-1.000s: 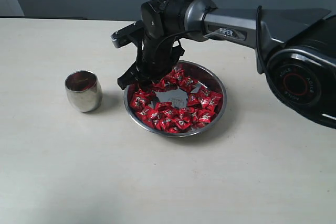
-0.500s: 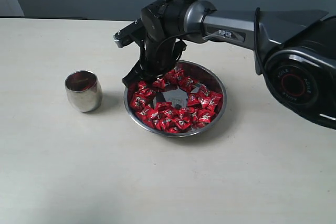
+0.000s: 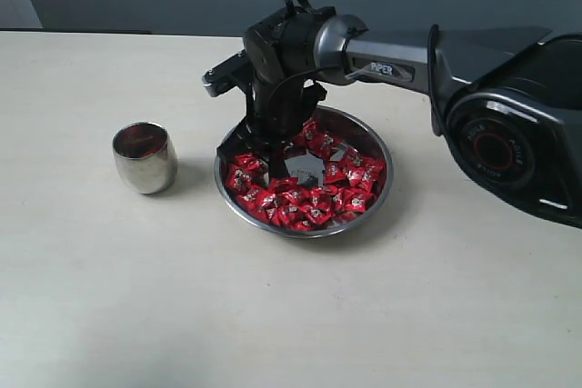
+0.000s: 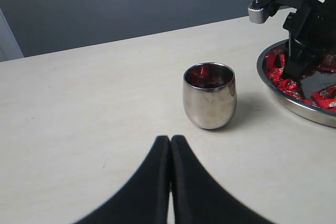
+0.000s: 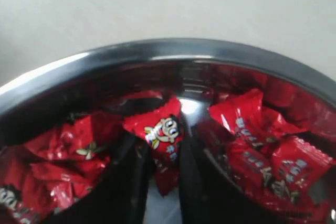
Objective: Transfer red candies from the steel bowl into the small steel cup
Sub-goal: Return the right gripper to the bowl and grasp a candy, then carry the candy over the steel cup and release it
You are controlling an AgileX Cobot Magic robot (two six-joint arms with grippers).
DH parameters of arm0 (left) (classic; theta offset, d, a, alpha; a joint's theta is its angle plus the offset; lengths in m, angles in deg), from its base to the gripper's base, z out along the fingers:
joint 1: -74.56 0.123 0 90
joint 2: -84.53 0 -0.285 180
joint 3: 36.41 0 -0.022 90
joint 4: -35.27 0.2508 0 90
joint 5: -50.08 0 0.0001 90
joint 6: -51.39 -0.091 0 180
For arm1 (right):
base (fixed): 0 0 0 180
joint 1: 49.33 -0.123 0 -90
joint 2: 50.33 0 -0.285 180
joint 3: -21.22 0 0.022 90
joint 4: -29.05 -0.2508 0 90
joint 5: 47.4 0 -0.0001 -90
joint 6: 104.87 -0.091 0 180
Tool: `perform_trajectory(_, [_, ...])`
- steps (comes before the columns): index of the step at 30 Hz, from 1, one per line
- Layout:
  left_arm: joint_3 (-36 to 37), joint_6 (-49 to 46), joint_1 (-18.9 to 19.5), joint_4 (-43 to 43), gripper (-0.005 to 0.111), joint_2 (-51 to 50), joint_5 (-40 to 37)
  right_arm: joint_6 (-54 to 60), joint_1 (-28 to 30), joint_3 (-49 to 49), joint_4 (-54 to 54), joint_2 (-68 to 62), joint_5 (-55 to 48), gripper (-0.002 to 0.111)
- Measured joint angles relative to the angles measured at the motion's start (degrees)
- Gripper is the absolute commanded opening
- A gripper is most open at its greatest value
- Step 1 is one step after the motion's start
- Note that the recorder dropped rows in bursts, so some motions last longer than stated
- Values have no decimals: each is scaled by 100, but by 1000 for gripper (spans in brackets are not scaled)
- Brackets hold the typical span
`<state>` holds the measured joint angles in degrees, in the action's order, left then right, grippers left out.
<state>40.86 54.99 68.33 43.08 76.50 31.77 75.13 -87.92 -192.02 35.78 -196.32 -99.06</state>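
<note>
The steel bowl (image 3: 388, 173) stands mid-table with a ring of red candies (image 3: 305, 202) round its bare middle. My right gripper (image 3: 269, 157) reaches down into the bowl's left part. In the right wrist view its two dark fingers (image 5: 137, 167) stand close either side of one red candy (image 5: 159, 127) with a cartoon face, pinching it just above the bowl's floor, near the rim (image 5: 173, 50). The small steel cup (image 3: 144, 158) stands left of the bowl, upright, with red showing inside. My left gripper (image 4: 170, 140) is shut and empty, high over the table in front of the cup (image 4: 209, 96).
The right arm (image 3: 400, 56) stretches from the right edge over the bowl's far side. In the left wrist view the bowl (image 4: 300, 107) and right gripper body (image 4: 310, 24) lie just beyond the cup. A dark wall runs behind the table's far edge.
My right gripper has shifted from the bowl's left rim inward and down among the candies, turning more upright. Cup and bowl have not moved.
</note>
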Motion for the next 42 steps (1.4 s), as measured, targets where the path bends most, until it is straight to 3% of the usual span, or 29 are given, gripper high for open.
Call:
perform_trajectory(13, [0, 0, 0, 0, 0, 0, 0, 67, -267, 0, -502, 780, -43, -1])
perform_trajectory(24, [0, 0, 0, 0, 0, 0, 0, 793, -925, 0, -1532, 879, 1202, -1])
perform_trajectory(33, [0, 0, 0, 0, 0, 0, 0, 857, -959, 0, -1782, 879, 1601, -1])
perform_trajectory(42, [0, 0, 0, 0, 0, 0, 0, 985, -959, 0, -1792, 879, 1504, 28])
